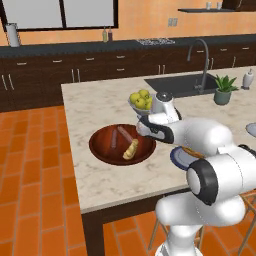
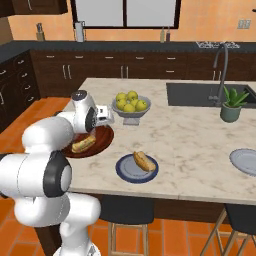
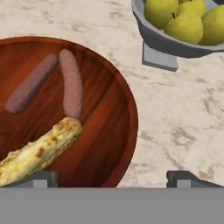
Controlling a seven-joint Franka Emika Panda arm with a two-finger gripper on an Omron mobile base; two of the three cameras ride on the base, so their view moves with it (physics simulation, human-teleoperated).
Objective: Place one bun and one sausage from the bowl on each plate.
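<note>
Gripper (image 3: 111,177): jaws spread wide and empty, hanging over the near right rim of the bowl; nothing lies between the finger tips (image 3: 39,177).
Navy-rimmed plate (image 2: 125,172): nearest dish, at the counter's front edge, right of the bowl; it already carries one bun (image 2: 144,161), and no sausage is visible on it.
Bowl (image 3: 118,100): wide dish of dark wood on the marble counter (image 1: 95,180), just left of the navy-rimmed plate; it holds one remaining bun and two sausages.
Bun in the bowl (image 3: 39,151): long, toasted, lying slantwise in the near part, one end almost touching the right-hand sausage.
Sausages (image 3: 72,83): two, side by side in the far part of the bowl, their far ends close and their near ends splayed apart; the left one (image 3: 30,89) lies more obliquely.
Step in hand (judged): fetching a sausage for the plate that has a bun.
Advice: the right-hand sausage seems the easier target; the hand should shift left and farther until the sausage is centred, turn so the jaws cross its short width, and descend clear of the bun's tip and the neighbouring sausage.
Risk: a round sausage may roll from a grip placed off its middle.
Apple bowl (image 3: 175,41): grey pedestal dish just beyond the bowl, on the right; keep the wrist clear of it.
Paler plate (image 2: 245,161): far right on the counter, well apart, apparently bare.
</note>
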